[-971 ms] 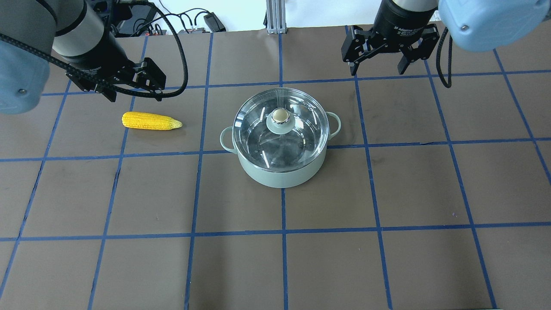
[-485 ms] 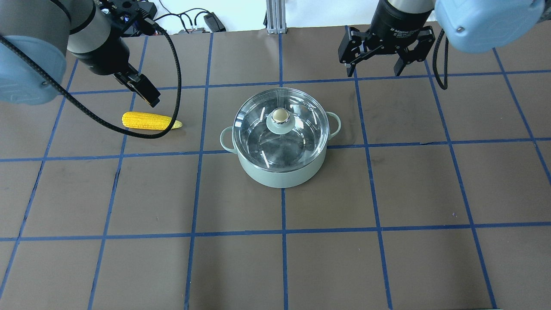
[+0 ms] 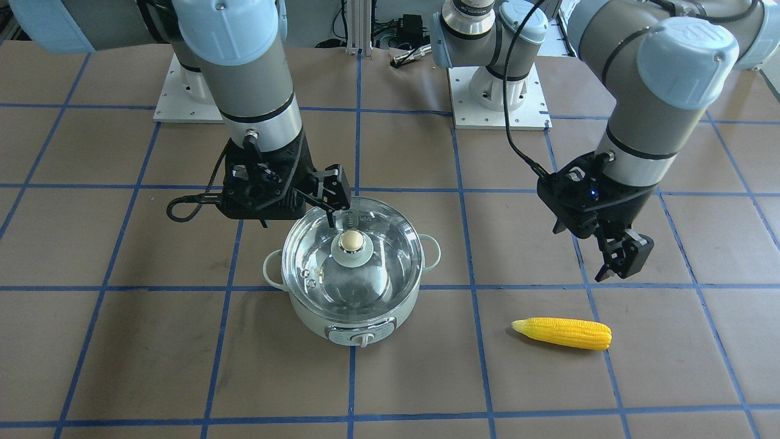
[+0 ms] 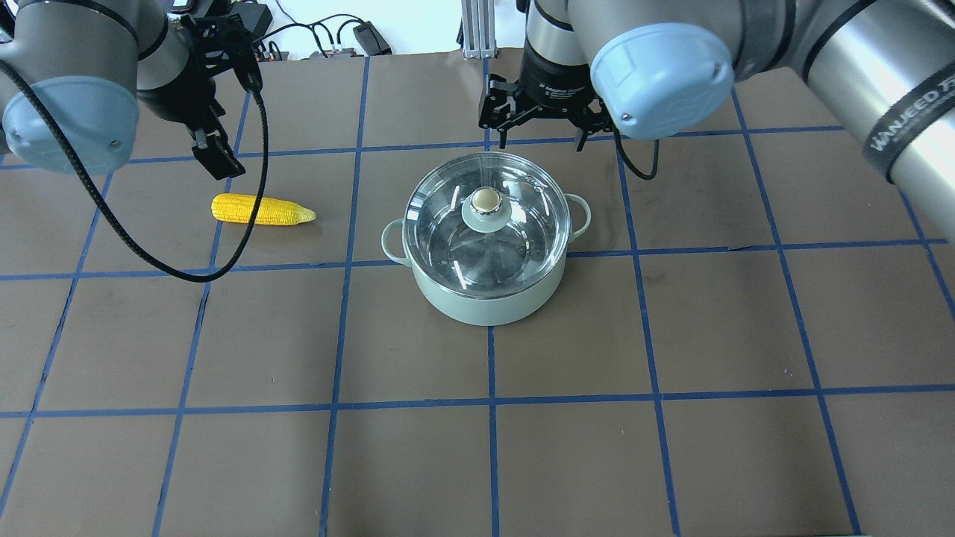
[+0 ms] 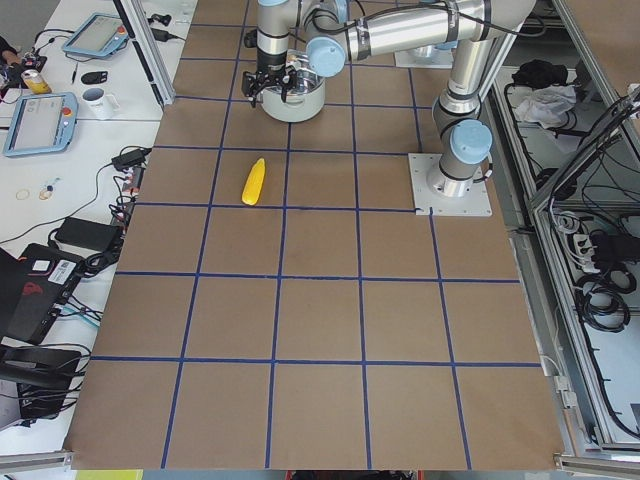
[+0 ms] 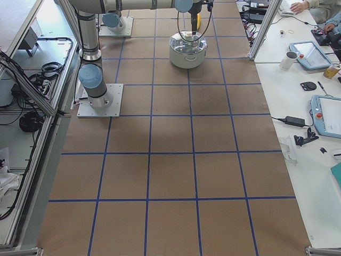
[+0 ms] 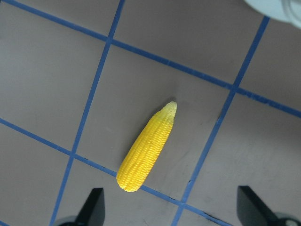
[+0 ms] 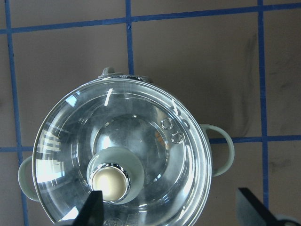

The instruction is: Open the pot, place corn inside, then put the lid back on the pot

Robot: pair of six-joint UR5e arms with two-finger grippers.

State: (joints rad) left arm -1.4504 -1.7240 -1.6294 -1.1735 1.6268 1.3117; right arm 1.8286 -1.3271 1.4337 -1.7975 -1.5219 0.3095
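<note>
The mint-green pot (image 4: 489,306) stands mid-table with the glass lid (image 4: 522,224) on it and the beige knob (image 4: 485,198) in the lid's centre. My right gripper (image 4: 541,138) is open and empty, hovering above the pot's far rim. The right wrist view shows the lid (image 8: 141,141) and knob (image 8: 109,183) under the open fingertips (image 8: 91,209). The yellow corn (image 4: 261,209) lies on the table left of the pot. My left gripper (image 3: 624,262) is open and empty, raised above the table near the corn's thick end. The left wrist view shows the corn (image 7: 148,146) lying just ahead of its fingertips (image 7: 94,209).
Brown table sheet with a blue tape grid (image 4: 489,403). Cables and a power adapter (image 4: 369,37) lie at the table's far edge. The left arm's black cable (image 4: 186,268) hangs in a loop over the corn. The arm base plates (image 3: 499,100) sit on the robot's side.
My right arm has swung left from the table's right side to above the pot's far rim. My left gripper has turned and shifted slightly left over the corn's thick end.
</note>
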